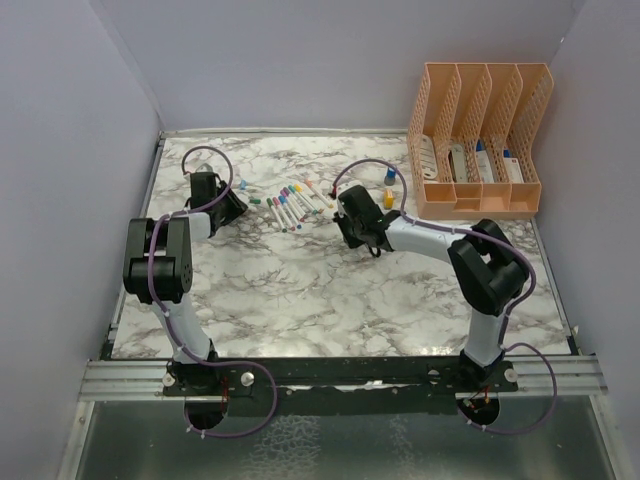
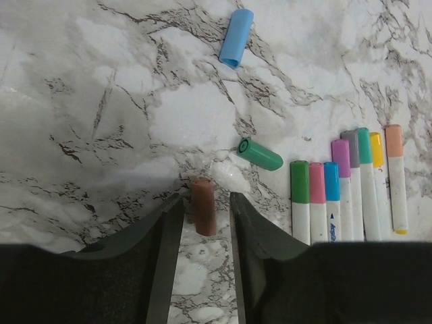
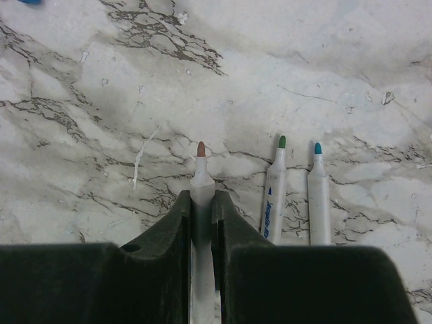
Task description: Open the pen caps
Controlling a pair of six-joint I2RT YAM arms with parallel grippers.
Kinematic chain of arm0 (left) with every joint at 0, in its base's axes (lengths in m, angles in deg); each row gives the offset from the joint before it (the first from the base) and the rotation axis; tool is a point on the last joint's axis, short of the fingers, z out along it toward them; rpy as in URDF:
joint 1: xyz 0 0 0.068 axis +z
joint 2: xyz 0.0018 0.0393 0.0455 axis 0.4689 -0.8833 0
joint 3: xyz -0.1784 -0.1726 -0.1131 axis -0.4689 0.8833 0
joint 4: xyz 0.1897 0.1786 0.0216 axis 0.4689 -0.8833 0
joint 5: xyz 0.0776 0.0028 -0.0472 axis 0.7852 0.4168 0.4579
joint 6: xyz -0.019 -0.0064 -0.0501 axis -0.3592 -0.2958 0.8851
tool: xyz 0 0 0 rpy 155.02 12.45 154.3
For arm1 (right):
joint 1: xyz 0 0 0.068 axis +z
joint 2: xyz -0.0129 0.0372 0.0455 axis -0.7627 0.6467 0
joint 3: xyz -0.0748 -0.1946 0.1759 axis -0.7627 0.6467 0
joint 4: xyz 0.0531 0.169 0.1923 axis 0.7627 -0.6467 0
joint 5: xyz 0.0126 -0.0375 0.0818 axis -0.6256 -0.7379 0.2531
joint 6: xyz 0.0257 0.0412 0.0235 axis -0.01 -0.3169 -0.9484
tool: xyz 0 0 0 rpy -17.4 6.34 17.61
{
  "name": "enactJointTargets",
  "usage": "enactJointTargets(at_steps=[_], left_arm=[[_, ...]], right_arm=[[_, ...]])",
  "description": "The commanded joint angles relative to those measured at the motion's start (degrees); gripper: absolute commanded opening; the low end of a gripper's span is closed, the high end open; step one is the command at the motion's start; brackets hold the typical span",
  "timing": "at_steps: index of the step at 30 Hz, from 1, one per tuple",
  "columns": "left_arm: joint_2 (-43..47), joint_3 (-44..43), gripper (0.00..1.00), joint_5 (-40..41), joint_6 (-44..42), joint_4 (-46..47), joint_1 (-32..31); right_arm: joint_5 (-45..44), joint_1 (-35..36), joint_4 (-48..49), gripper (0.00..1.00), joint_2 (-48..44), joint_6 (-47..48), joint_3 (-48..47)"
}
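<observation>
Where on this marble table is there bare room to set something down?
The widest bare stretch of table lies between the arm bases and the row of pens. A narrower strip runs behind the pens to the back wall. Crowded: between left pincer and right pincer, and by the orange rack.

Top: high, rear, looking down. Wrists: close over table.

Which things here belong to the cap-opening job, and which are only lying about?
Job: capped pens; brown cap; green cap; blue cap; brown-tipped pen in right gripper.
Lying about: orange file rack; yellow block.
</observation>
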Motion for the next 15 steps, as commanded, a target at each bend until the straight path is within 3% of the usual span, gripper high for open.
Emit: enactJointTargets(at_steps=[1, 9, 11, 15], left_arm=[[-0.3, 0.4, 0.40, -0.4, 0.3, 1.5, 1.0], [5.6, 3.4, 0.52, 1.0, 1.9, 3.3, 2.0], [8.5, 4.7, 0.56, 1.5, 2.1, 3.9, 2.0], [15.0, 6.8, 0.68, 2.3, 2.7, 3.9, 2.0]], right_arm=[[-2.9, -0.4, 0.4, 0.01, 2.2, 0.6, -2.4], [-4.6, -1.3, -0.5, 0.06, 4.4, 0.8, -4.1], [-5.2, -1.4, -1.0, 0.15, 5.0, 0.7, -4.8], [-5.4, -1.5, -1.5, 0.50, 4.5, 0.6, -5.9]])
